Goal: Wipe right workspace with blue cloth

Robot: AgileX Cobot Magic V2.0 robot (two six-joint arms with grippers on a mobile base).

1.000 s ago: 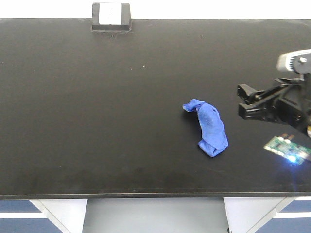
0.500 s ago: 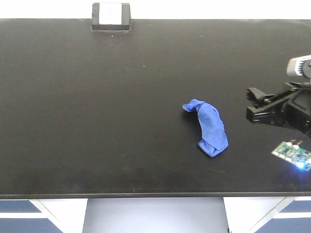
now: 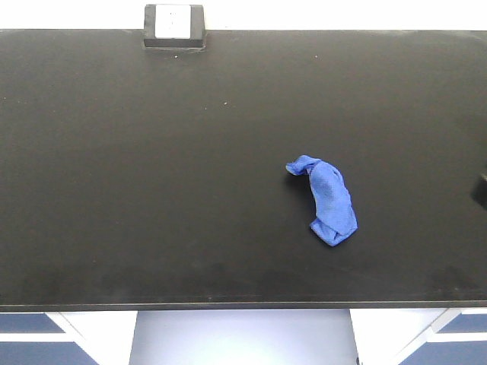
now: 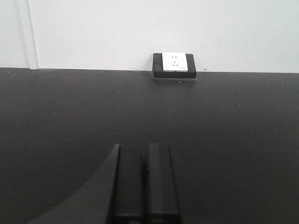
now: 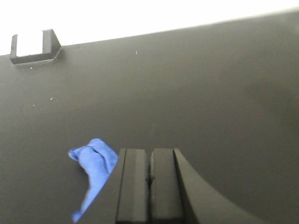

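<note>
At the back left of the counter (image 3: pixel 114 152) sits the socket box (image 3: pixel 174 26); right of centre lies the blue cloth (image 3: pixel 327 199), loose and crumpled. Left gripper (image 4: pixel 145 179) pressed closed, empty; right gripper (image 5: pixel 150 184) closed too, empty, cloth just left of it.

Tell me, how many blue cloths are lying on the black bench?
1. The blue cloth lies alone left of the middle of the right workspace; nothing covers any other.

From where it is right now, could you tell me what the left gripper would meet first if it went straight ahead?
Probably the socket box at the wall; the left gripper points nearly at it over bare benchtop, though depth is unclear.
</note>
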